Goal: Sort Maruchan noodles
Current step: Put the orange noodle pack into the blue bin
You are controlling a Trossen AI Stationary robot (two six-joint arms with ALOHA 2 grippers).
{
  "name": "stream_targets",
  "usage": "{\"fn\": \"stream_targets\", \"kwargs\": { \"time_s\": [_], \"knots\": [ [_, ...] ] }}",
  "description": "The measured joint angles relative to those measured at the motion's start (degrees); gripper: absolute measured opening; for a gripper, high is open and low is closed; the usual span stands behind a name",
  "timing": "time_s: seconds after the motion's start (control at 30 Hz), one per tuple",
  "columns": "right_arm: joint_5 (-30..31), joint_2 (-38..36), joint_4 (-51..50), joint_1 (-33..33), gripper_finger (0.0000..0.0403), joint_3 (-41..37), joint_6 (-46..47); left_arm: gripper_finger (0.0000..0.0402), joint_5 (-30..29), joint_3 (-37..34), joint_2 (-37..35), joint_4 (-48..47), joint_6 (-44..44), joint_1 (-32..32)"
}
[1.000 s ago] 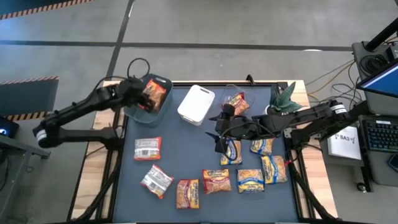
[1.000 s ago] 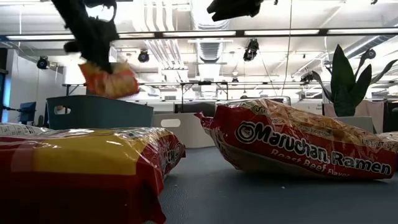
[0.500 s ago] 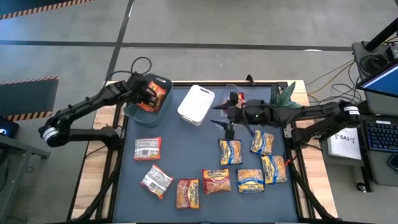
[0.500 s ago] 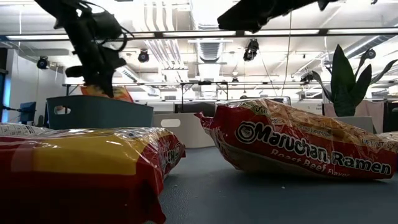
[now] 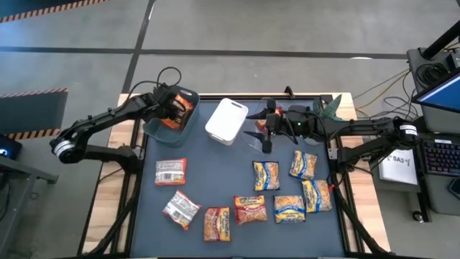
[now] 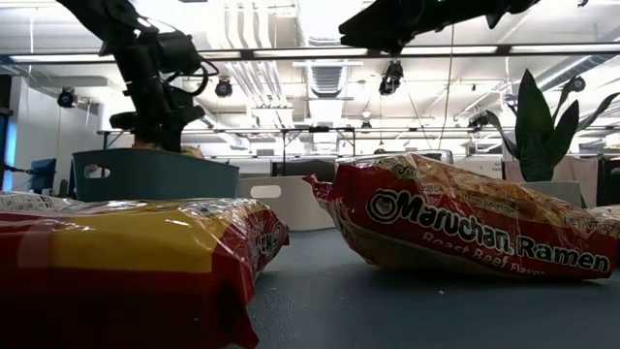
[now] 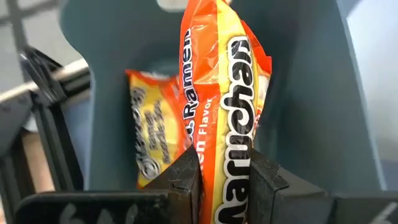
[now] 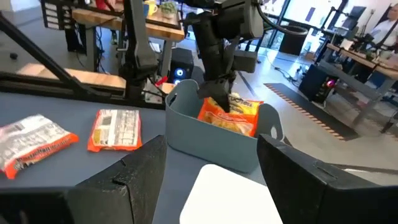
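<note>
While its jaws pinch an orange-red crinkly plastic ramen packet (image 7: 225,118), the left gripper (image 7: 225,180) hangs inside the grey-green plastic bin (image 5: 152,129) at the table's far left corner. The right gripper (image 5: 263,134) hovers wide and empty beside the white bin (image 5: 226,120).

1. We find 1 grey-green bin (image 5: 154,129) directly beneath and around the left gripper (image 5: 175,109).
2. 1 white bin (image 5: 226,121) stands between the 2 grippers, just beside the right gripper (image 5: 260,137) and apart from the grey-green bin.
3. The dark table mat (image 5: 215,169) lies below both grippers.
4. 1 green plant (image 5: 332,111) stands behind the right gripper, at the table's corner.
5. 1 looped black cable (image 5: 164,74) lies just beyond the left gripper, off the table.
6. 1 keyboard (image 5: 438,155) and 1 white sheet (image 5: 397,164) lie well behind the right gripper.
</note>
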Motion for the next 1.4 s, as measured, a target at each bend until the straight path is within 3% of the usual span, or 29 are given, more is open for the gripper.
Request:
{"fn": "stream_targets", "kwargs": {
  "time_s": [0.17, 0.5, 0.73, 0.9, 1.0, 1.23, 1.4],
  "knots": [
    [0.06, 0.00, 0.02, 0.10, 0.0237, 0.16, 4.48, 0.0081, -3.79, 0.00, 1.64, 3.48, 3.02, 0.17],
    [0.11, 0.04, -2.26, 1.40, 0.0237, -0.44, 12.37, 0.0123, -5.07, 0.00, 6.01, 7.71, 6.04, 2.07],
    [0.18, 0.07, -4.91, 5.24, 0.0237, -0.46, 18.28, 0.0149, -13.79, 0.80, 7.18, 7.68, 9.14, 2.40],
    [0.58, 0.97, -5.67, 9.23, 0.0237, -0.46, 22.47, 0.0155, -12.92, 1.97, 5.38, 7.73, 10.99, 2.02],
    [1.58, 1.97, -5.62, 11.61, 0.0237, -0.46, 24.89, 0.0155, -9.53, 1.80, 3.67, 7.61, 11.03, 1.01],
    [12.73, 4.25, -4.55, 16.66, 0.0237, -0.50, 29.70, 0.0155, -6.15, -1.01, 1.92, 10.27, 14.49, -2.82],
    [15.66, 6.17, 0.78, 18.58, 0.0237, -0.50, 30.03, 0.0155, -5.77, -6.92, 3.78, 19.82, 17.23, -2.29]
  ]
}}
